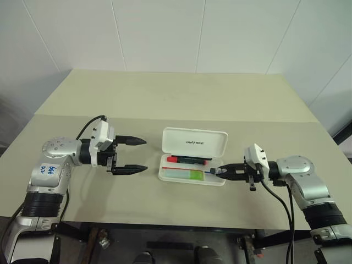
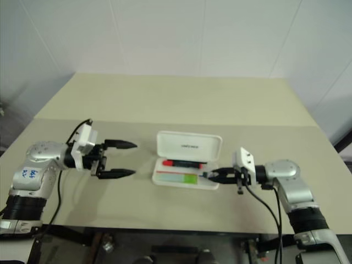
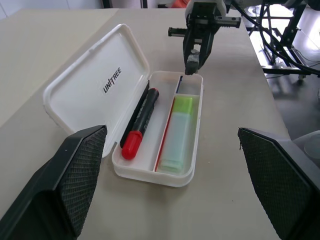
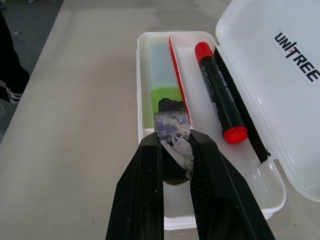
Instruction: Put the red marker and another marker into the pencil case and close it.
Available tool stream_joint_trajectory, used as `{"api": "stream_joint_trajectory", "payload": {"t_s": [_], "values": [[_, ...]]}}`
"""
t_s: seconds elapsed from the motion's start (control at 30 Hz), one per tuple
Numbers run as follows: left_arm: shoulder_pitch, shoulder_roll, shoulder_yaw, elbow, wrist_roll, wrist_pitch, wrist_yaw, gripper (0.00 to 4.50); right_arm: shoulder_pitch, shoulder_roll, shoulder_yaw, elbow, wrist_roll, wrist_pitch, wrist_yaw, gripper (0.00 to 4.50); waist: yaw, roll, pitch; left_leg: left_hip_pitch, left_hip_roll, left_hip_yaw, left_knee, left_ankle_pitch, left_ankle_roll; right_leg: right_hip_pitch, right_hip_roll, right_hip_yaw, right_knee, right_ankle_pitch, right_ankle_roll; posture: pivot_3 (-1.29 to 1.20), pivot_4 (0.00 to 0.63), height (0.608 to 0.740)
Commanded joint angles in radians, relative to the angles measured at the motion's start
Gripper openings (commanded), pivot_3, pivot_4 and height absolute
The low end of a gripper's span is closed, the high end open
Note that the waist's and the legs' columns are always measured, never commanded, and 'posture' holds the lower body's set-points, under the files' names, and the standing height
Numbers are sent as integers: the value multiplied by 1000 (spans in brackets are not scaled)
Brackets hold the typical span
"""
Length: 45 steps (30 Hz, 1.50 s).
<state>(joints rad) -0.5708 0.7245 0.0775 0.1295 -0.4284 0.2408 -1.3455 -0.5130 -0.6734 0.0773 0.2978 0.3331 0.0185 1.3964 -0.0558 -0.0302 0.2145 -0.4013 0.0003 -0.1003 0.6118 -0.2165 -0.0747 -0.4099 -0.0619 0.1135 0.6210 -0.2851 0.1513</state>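
The white pencil case lies open at the middle of the table, its lid tipped back. Inside, the red marker rests in the compartment by the hinge. A flat, pale translucent piece with a green end lies in the front compartment, beyond a white divider with a thin red and blue stick along it. My right gripper is shut, and its tips sit over the case's right end, above the pale piece's green end. A crumpled pale wad shows between the tips. My left gripper stands open a little left of the case, pointing at it, with nothing between its fingers.
The beige table runs back to a white wall, with a seam across it behind the case. Its front edge lies just under both arms. Bare tabletop surrounds the case on all sides.
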Motion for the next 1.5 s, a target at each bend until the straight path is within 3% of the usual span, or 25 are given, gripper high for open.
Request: {"api": "stream_joint_trajectory", "payload": {"t_s": [0.03, 0.3, 0.7, 1.0, 1.17, 1.33, 1.43, 1.5], "values": [[12, 10, 13, -44, -18, 0, 9, 4500, -23, 8, -4, 16, -2, -27, 19, 352, -2, 0, 0, 0, 0, 0, 0, 0, 0, 0, 0, 0, 0, 0, 0, 0, 150, 740], [-3, -4, -2, -41, -15, -1, 16, 4500, -36, 26, 5, 53, -9, -28, 44, 352, -2, 0, 0, 0, 0, 0, 0, 0, 0, 0, 0, 0, 1, 0, 0, 0, 150, 740], [-33, -7, -12, -20, -11, -10, 16, 4500, -66, 44, 5, 57, -24, -30, 31, 4405, -3, 0, 0, 0, 0, 0, 0, 0, 0, 0, 0, 0, 1, 0, 0, 0, 150, 740], [-43, -19, 7, 10, -23, -9, 22, 4500, -22, -9, -134, -136, 129, 116, -12, 4463, 1, 1, 0, 0, 0, -1, 0, 0, 0, 0, 0, 0, 1, 0, 0, 0, 150, 740], [-51, -10, 52, 102, -38, -6, 34, 4500, 91, -43, -252, -374, 256, 234, -99, 4463, 0, 1, 1, 0, 0, -1, 0, 0, 0, 0, 0, -1, 1, 0, 0, 0, 150, 740], [-79, 7, 65, 211, -26, -44, -3, 4500, 196, -74, -288, -454, 253, 252, -135, 4463, 3, 1, 1, 0, 0, -1, 0, 0, 0, 0, 0, -1, 1, 0, 0, 0, 150, 740], [-97, 7, 66, 246, -32, -58, -26, 3921, 209, -83, -302, -442, 239, 224, -158, 4500, 2, 1, 1, 0, 0, 0, 1, 0, 0, 0, 0, -1, 0, -2, -4, 0, 150, 740], [-106, 4, 64, 257, -34, -59, -35, 3276, 204, -87, -307, -424, 228, 199, -165, 4500, 2, 1, 1, 0, 0, 0, 1, 0, 0, 0, 0, 0, 0, -2, -4, 0, 150, 740]]}}
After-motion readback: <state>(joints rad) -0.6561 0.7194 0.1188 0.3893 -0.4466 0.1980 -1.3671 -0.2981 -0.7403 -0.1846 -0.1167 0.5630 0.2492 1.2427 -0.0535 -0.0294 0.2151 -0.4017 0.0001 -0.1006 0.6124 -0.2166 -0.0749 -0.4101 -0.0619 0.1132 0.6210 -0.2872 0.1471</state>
